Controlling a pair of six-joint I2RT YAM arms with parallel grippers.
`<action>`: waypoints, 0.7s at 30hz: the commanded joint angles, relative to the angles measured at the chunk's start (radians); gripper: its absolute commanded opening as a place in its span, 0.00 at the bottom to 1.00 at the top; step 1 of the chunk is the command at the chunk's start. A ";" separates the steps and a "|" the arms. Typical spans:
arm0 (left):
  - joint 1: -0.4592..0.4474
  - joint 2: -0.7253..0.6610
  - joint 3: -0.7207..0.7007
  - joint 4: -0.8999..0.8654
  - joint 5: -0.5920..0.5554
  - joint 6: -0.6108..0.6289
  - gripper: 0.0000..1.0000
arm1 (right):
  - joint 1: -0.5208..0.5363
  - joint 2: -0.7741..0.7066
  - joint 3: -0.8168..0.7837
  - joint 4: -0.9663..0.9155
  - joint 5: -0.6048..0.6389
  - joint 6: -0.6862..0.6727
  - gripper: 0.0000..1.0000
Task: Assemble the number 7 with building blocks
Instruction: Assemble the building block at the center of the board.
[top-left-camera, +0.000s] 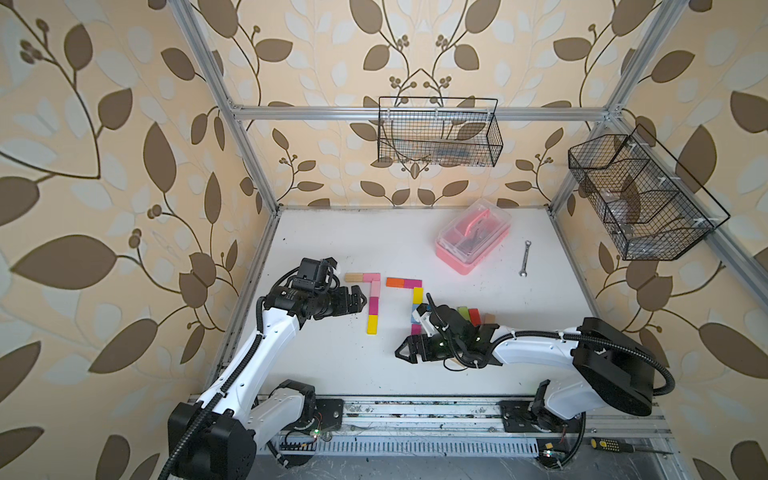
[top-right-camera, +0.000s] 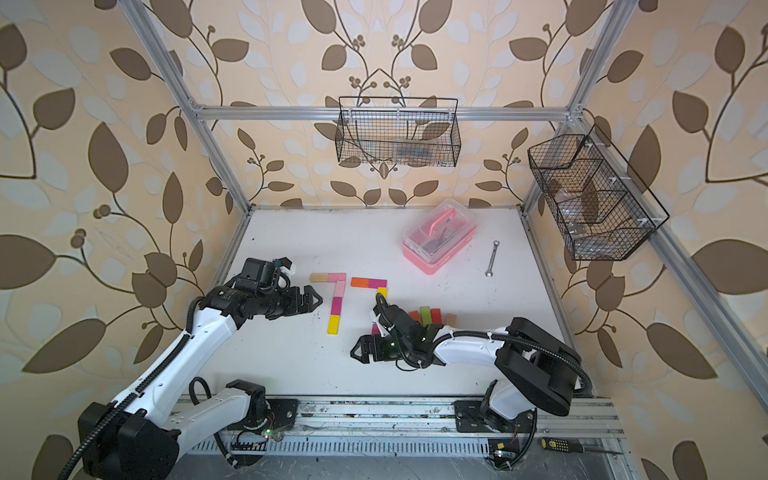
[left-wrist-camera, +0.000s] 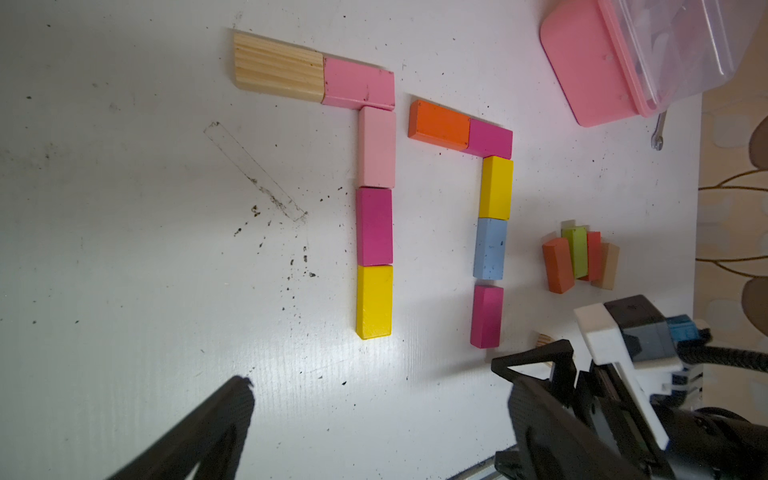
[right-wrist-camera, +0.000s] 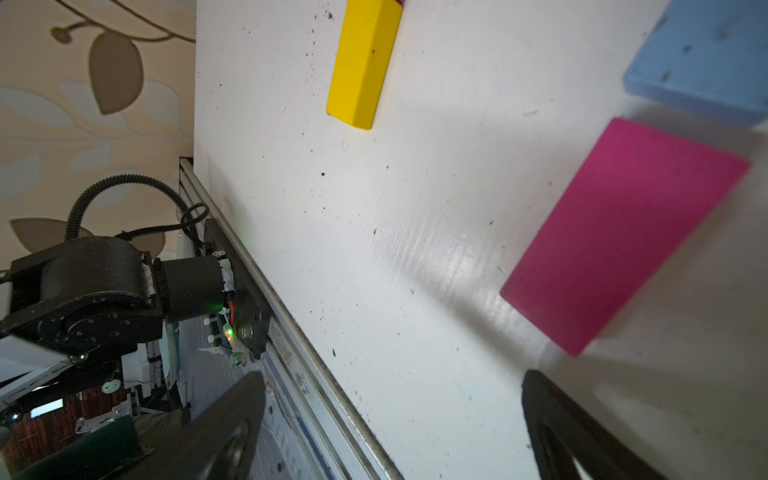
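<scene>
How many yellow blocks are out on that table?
2. One yellow block ends the pink-topped 7's stem; another yellow block tops the orange-topped 7's stem. The pile beside them could hide more.

Box: pink rectangular plastic box with clear lid (top-left-camera: 454, 258), well beyond the right pincer (top-left-camera: 402, 351).
Wrench: small silver metal wrench (top-left-camera: 524, 258), lying flat near the box, well apart from that pincer.
Baskets: black wire-mesh basket (top-left-camera: 438, 137) and divided black wire basket (top-left-camera: 642, 232), hung high beyond it.
Screwdriver: yellow-and-black-handled screwdriver (top-left-camera: 609, 445), at the near edge, well apart from the pincer.
</scene>
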 joint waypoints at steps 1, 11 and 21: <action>0.003 -0.005 -0.001 0.006 0.010 0.025 0.99 | 0.000 0.028 -0.004 0.030 -0.011 0.011 0.97; 0.003 0.003 0.000 0.004 0.010 0.027 0.99 | -0.021 0.047 -0.027 0.072 -0.008 0.025 0.97; 0.002 0.006 0.000 0.005 0.012 0.027 0.99 | -0.035 0.055 -0.034 0.092 -0.004 0.035 0.97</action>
